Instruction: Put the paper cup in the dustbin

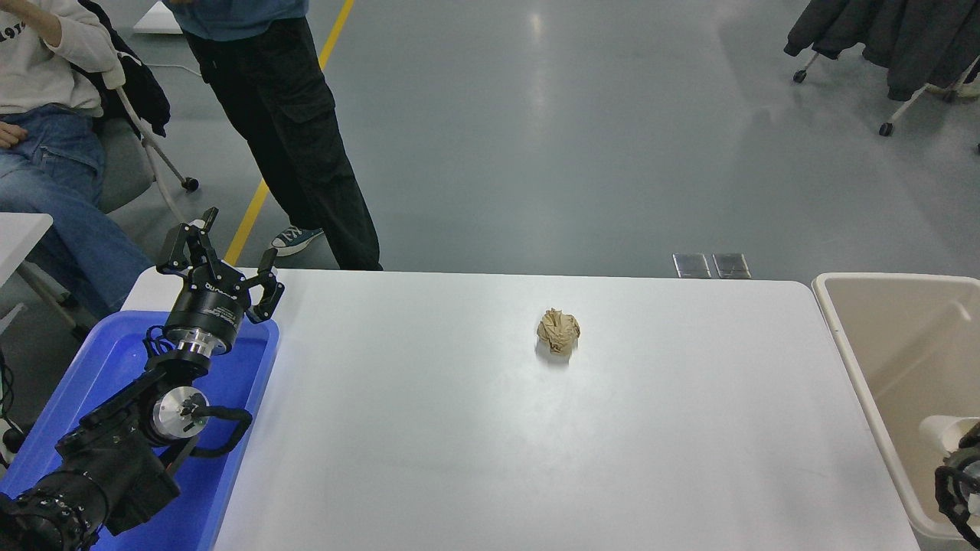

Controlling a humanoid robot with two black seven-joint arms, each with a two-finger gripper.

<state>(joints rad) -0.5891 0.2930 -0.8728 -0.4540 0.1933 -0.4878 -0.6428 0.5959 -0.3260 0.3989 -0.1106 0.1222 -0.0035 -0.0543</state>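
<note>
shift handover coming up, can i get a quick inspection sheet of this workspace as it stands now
surface: white table, bare apart from one item.
job's things: paper cup inside the dustbin, which stands at the table's right end; only part of the cup shows.
clutter: crumpled brown paper ball on the table, right of centre; blue tray at the left end.
grippers: left gripper parked over the blue tray, fingers spread. Right gripper at the lower right edge over the dustbin, next to the cup; its state cannot be told.
cables: black cable loop on the left arm.
surroundings: a seated person and a standing person beyond the far left corner; coats on wheeled chairs top right.
</note>
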